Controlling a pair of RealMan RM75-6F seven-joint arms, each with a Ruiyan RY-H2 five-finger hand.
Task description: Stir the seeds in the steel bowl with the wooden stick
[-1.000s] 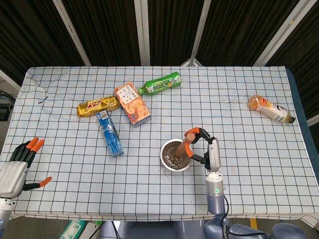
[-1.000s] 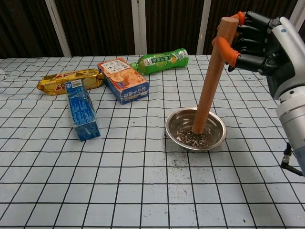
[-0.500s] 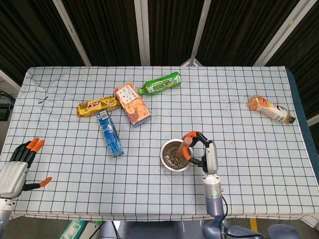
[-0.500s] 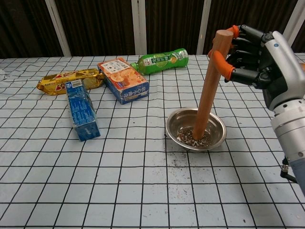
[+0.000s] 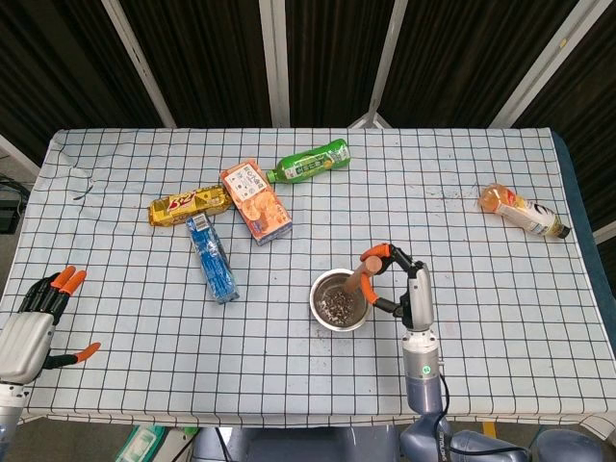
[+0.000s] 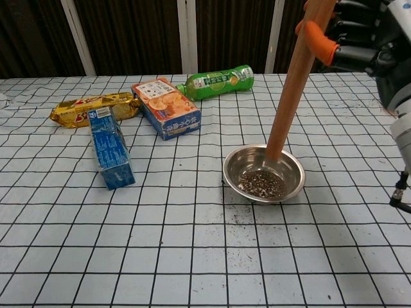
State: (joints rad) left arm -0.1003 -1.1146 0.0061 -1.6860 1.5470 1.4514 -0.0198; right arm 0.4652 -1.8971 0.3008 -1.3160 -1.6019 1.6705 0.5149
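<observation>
Right hand (image 5: 409, 287) grips the upper end of the wooden stick (image 6: 292, 83), fingers wrapped around it; in the chest view the top of the stick and most of the hand run out of the frame. Stick is tilted, top leaning toward the robot's right, lower end inside the steel bowl (image 6: 295, 174) near its far wall, at the edge of the seeds (image 6: 262, 183); whether the tip touches the bowl floor cannot be told. Seeds lie in a dark patch toward the near side of the bowl, with scattered specks on the checked tablecloth (image 5: 481, 250) in front of it. Bowl sits near the middle of the table front to back, slightly right of centre. Left hand (image 5: 38, 322) is held still above the front left corner, fingers spread, holding nothing. Behind and left of the bowl: a blue packet (image 6: 110, 148), a yellow wrapped bar (image 6: 90, 108), an orange cracker box (image 6: 166, 107) and a green bottle (image 6: 218, 81) lying on its side. An amber bottle (image 5: 523, 211) lies well apart at the far right.
</observation>
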